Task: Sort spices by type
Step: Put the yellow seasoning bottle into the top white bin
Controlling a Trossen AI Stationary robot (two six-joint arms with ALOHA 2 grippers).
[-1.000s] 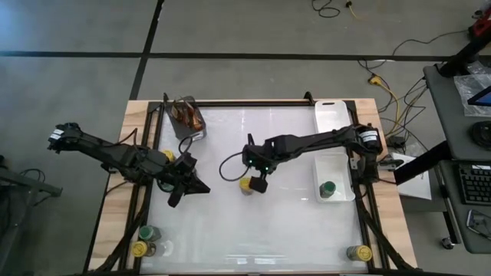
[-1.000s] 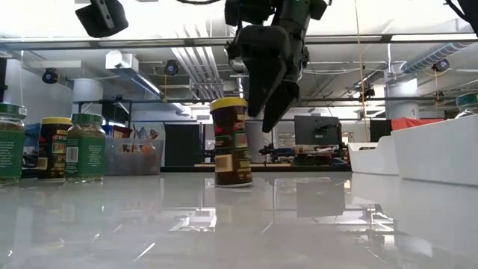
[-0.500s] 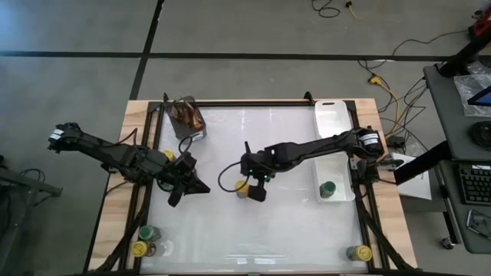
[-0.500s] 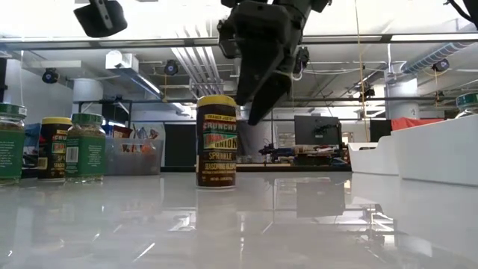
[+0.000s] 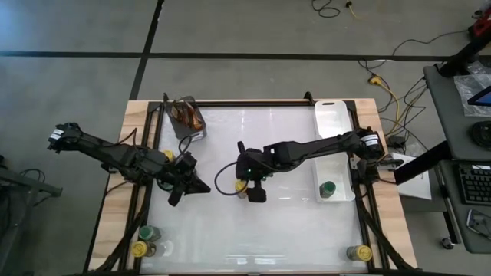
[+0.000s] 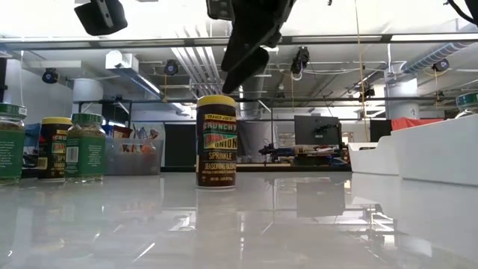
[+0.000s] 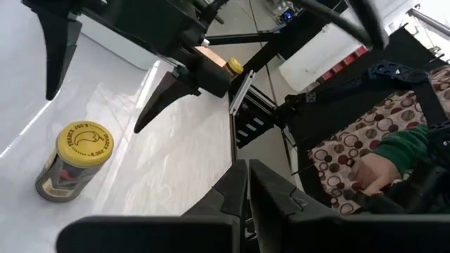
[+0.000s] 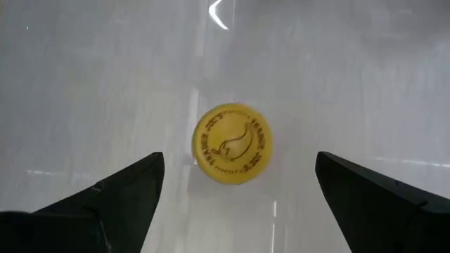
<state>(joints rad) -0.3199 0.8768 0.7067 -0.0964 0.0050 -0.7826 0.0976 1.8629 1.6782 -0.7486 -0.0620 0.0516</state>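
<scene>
A spice jar with a yellow lid (image 5: 241, 185) stands upright on its base on the white table, near the middle (image 6: 216, 142). My right gripper (image 5: 249, 189) hangs open above it, fingers slanting down, clear of the lid (image 8: 231, 143); the low view shows a gap between the fingertips (image 6: 240, 69) and the jar. My left gripper (image 5: 192, 182) is shut and holds nothing, hovering left of the jar (image 7: 75, 160). One green-lidded jar (image 5: 327, 189) sits in a white tray (image 5: 337, 165) at the right.
Three jars stand at the near left corner (image 5: 146, 239) and one at the near right corner (image 5: 358, 253). A second white tray (image 5: 331, 115) lies at the far right. A grey cup of brown sticks (image 5: 187, 115) stands at the far left.
My right gripper has risen off the yellow-lidded jar, drifted a little toward the table's left edge and rolled about its axis. The jar has slid slightly left and turned about; it now stands upright and free.
</scene>
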